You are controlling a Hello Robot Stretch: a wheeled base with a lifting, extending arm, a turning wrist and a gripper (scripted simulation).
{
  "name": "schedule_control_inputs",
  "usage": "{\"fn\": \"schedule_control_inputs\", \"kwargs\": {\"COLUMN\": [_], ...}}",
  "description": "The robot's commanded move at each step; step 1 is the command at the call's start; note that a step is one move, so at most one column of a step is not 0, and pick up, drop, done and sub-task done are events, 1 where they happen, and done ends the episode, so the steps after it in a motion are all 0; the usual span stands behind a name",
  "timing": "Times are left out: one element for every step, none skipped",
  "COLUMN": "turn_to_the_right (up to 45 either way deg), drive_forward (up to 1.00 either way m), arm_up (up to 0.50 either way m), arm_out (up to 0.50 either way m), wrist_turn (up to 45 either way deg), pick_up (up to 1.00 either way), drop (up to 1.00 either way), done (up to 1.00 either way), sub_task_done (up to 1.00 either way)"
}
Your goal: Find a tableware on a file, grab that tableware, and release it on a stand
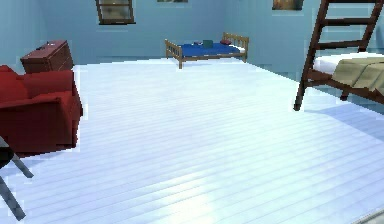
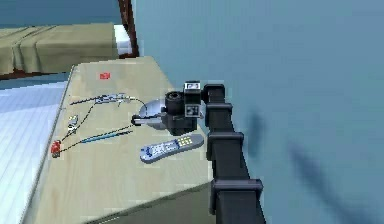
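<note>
Arm (image 2: 228, 150) stood extended over the tan cabinet top (image 2: 110, 190) to put gripper (image 2: 170, 111) at a grey dish-like disc (image 2: 147, 117), likely the grab target; couldn't tell if it held anything.

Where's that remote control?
In the arm side view, the remote lies on the tan tabletop near its right edge, just left of the dark arm.

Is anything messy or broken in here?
Nothing looks broken or spilled. The remote and some thin things lie scattered on the tan top, but they are flat and whole.
</note>
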Motion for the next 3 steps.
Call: {"fn": "schedule_control_inputs", "kwargs": {"turn_to_the_right": [0.0, 0.0, 0.0], "drive_forward": [0.00, 0.00, 0.00], "arm_up": [0.00, 0.06, 0.00], "arm_out": [0.00, 0.00, 0.00], "wrist_turn": [0.0, 0.0, -45.0], "pick_up": [1.00, 0.00, 0.00], "drop": [0.00, 0.00, 0.00], "done": [0.00, 0.00, 0.00], "sub_task_done": [0.00, 0.00, 0.00]}}
